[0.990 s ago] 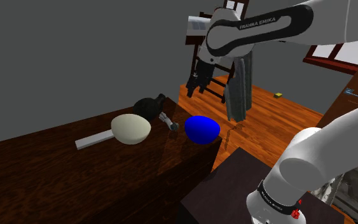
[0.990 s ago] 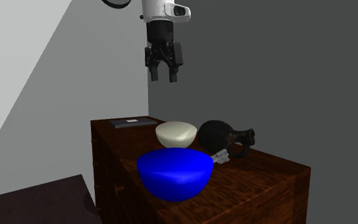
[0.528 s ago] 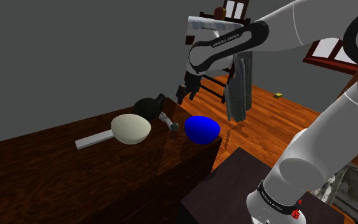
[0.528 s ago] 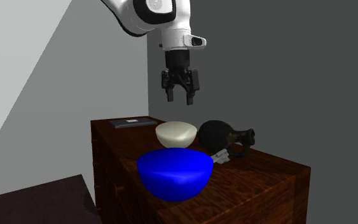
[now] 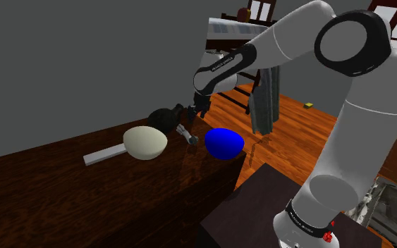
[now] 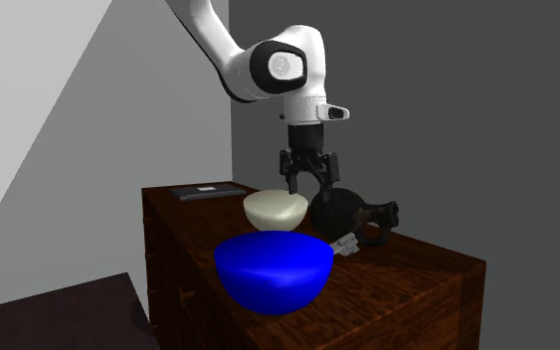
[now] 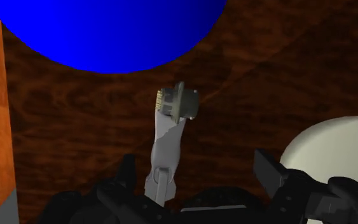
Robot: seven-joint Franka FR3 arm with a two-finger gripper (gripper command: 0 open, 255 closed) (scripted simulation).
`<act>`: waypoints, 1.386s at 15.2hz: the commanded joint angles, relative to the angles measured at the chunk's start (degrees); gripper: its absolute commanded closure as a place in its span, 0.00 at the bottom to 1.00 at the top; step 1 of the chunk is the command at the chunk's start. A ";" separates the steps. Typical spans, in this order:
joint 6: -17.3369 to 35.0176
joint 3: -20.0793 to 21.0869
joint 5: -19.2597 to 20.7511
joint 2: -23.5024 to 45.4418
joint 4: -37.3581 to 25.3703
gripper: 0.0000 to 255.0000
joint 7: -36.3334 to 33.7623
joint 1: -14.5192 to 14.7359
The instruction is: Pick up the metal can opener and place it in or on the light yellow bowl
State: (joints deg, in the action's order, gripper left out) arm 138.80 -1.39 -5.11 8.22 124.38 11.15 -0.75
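Grey metal can opener (image 7: pixel 168 137) lies flat on dark wood surface (image 7: pixel 63 146) btwn blue round bowl (image 7: pixel 114 32) and cream round bowl (image 7: pixel 336 146), black jug (image 6: pixel 347 211) just beside. Black fingers (image 7: pixel 269 172) hover above it, spread wide, holding nothing. Opener's long axis runs from them toward blue bowl, w/ handle nearer one finger, so off-centre. Room looks tight, bowls on both sides.

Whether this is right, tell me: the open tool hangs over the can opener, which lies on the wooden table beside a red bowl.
The bowl is blue, not red; the wrist view shows it. The open tool does hang over the can opener lying on the wooden table beside it.
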 commanded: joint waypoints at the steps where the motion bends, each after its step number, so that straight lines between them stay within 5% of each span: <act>1: 1.46 0.07 0.31 4.34 -2.82 0.00 -0.23 0.17; 8: 4.54 -0.23 1.20 19.98 -14.94 0.00 0.04 0.08; 21: 8.25 0.00 0.97 25.83 -17.04 0.00 0.24 -0.02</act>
State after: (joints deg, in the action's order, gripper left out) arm 147.03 -1.39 -4.13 34.03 107.35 11.38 -0.76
